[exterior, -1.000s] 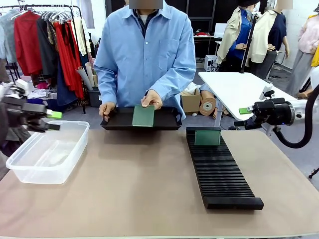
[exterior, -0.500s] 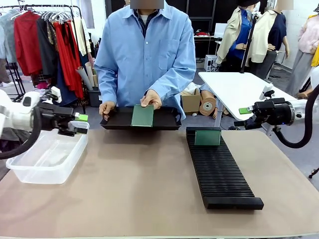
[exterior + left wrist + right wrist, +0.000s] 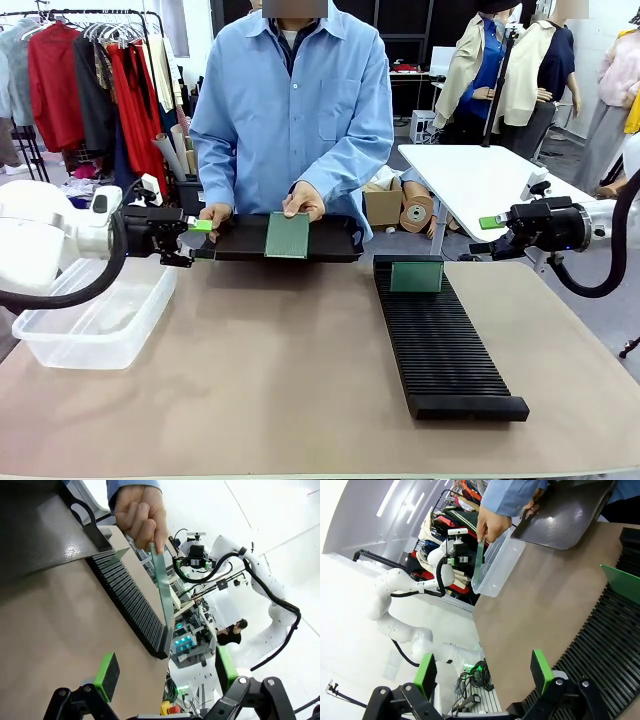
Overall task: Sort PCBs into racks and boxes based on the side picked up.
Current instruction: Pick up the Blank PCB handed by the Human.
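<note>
Tan table, clothes rails behind. Person's hand holds PCB upright over tray. Second PCB stands in rack. At left, box. Left gripper near tray's left end, jaws spread, empty. Right gripper beside rack, spread, empty. Step: likely handover pickup. Next: left jaws straddle board edge, clench.

You can count two PCBs: one PCB over the tray and a second PCB in the slots. You have one rack, one box and one tray. There are two grippers, the left gripper and the right gripper, and one person with two hands, one hand at the tray's rim and another hand at the PCB.
</note>
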You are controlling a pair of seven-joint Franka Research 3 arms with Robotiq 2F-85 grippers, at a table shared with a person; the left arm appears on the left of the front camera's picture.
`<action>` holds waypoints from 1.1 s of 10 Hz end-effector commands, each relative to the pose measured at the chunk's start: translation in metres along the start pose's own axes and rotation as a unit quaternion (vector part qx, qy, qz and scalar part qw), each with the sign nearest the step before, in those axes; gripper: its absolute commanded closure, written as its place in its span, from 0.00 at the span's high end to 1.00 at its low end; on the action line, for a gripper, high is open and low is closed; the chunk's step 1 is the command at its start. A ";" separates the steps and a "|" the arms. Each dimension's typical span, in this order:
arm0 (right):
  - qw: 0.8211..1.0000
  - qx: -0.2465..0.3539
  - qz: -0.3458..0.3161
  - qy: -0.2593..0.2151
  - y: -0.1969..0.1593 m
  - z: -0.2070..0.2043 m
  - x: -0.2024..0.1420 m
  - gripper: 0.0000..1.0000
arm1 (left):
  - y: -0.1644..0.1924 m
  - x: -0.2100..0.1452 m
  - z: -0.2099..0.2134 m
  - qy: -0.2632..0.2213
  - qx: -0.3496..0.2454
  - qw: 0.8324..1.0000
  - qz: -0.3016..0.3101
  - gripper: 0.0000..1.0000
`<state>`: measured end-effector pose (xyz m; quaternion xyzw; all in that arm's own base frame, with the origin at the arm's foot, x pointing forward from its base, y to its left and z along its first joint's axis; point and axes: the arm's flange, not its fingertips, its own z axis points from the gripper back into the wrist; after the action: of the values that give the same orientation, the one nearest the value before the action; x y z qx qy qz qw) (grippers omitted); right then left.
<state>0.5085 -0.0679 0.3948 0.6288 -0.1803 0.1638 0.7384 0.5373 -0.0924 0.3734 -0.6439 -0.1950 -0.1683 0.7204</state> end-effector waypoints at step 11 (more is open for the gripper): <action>1.000 -0.003 0.006 -0.001 0.001 0.000 0.000 1.00 | 0.018 0.030 -0.108 0.028 -0.029 0.999 0.008 1.00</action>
<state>0.5085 -0.0679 0.3948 0.6288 -0.1803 0.1638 0.7384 0.5698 -0.1851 0.3613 -0.6576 -0.1646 -0.1939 0.7091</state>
